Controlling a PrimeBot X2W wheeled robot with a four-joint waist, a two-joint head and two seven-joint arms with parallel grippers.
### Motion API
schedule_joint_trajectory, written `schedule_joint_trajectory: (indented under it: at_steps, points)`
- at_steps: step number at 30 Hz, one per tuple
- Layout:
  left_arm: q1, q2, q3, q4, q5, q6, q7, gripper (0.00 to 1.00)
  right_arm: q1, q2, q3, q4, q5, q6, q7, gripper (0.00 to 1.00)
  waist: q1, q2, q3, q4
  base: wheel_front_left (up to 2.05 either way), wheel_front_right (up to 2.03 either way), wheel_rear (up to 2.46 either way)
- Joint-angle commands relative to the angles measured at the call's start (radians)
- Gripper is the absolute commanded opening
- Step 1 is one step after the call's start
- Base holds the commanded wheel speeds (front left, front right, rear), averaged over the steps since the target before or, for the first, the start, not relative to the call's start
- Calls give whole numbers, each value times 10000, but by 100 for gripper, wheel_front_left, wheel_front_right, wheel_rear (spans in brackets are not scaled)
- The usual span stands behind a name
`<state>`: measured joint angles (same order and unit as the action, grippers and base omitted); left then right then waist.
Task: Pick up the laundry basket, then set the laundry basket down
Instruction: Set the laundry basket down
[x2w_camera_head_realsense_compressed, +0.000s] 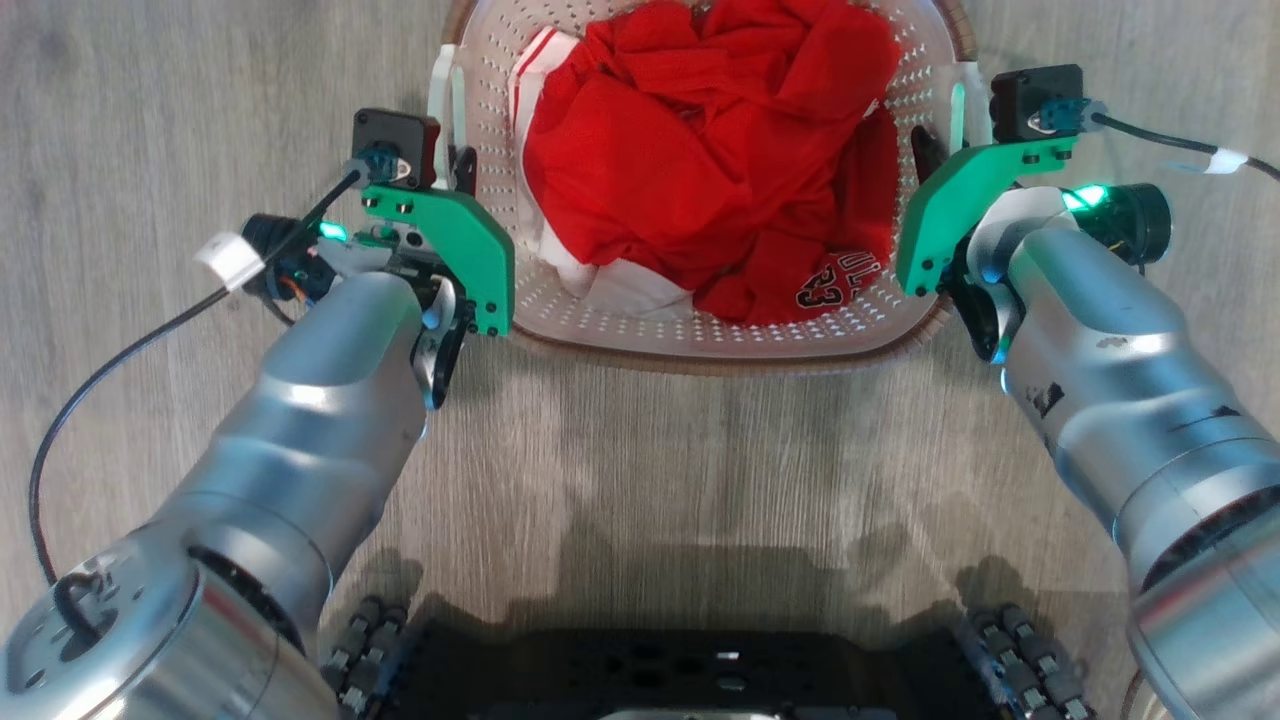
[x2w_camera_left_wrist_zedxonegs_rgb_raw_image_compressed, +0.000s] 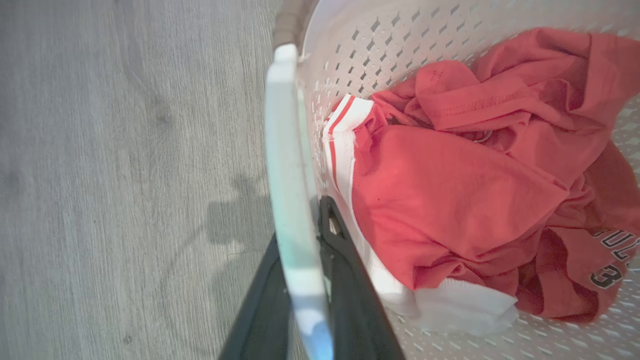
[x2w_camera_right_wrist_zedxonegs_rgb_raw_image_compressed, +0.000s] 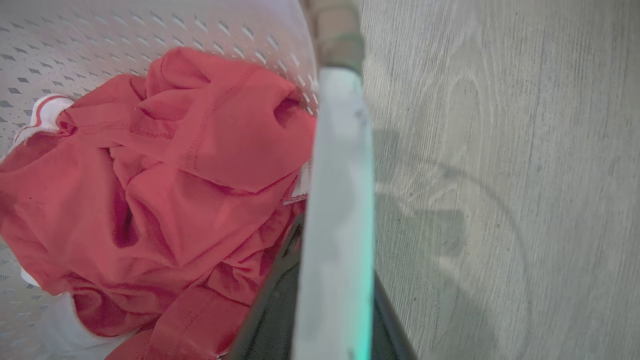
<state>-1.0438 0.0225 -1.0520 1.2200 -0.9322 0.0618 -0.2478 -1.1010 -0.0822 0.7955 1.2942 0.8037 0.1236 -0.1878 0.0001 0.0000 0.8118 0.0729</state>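
Head view is showing the basket (x2w_camera_head_realsense_compressed: 600, 322) at top centre. The left gripper (x2w_camera_head_realsense_compressed: 463, 168) is pinching its left handle (x2w_camera_left_wrist_zedxonegs_rgb_raw_image_compressed: 291, 175) and the right gripper (x2w_camera_head_realsense_compressed: 926, 150) is pinching its right handle (x2w_camera_right_wrist_zedxonegs_rgb_raw_image_compressed: 341, 200), holding the basket up, probably about to set it down.

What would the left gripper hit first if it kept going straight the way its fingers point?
Its fingers straddle the white side handle of the laundry basket; pushed straight on, the left gripper would likely slide along it into the brown rim, though depth is unclear.
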Motion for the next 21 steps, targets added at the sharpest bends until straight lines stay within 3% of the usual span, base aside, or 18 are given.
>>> schedule_joint_trajectory:
  at_steps: [1,21]
  points:
    - [-401,280,278,-127,217,104,-138,0,439,70,17,-36,-522,71,-49,0,-1,0,223,52,0,0,0]
    - [-248,278,580,-556,724,98,-139,0,539,252,-1940,-35,-2584,71,48,0,-1,0,854,57,0,0,0]
